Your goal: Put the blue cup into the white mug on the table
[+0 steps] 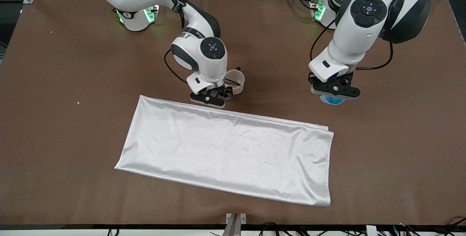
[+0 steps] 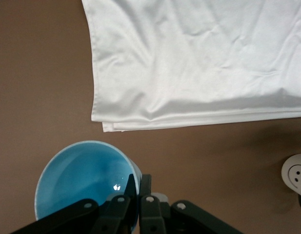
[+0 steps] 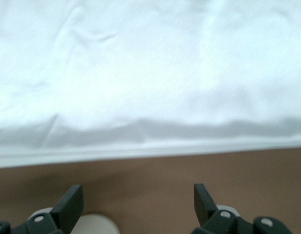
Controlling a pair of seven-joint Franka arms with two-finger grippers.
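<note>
One smiley-faced white mug [image 2: 296, 174], wordless.

Even overhead light, front view was sharp. White cloth [image 1: 225, 152] showed sheen and blew out soft in the right wrist view. Soft short shadows on the tabletop [image 1: 72, 83].
</note>
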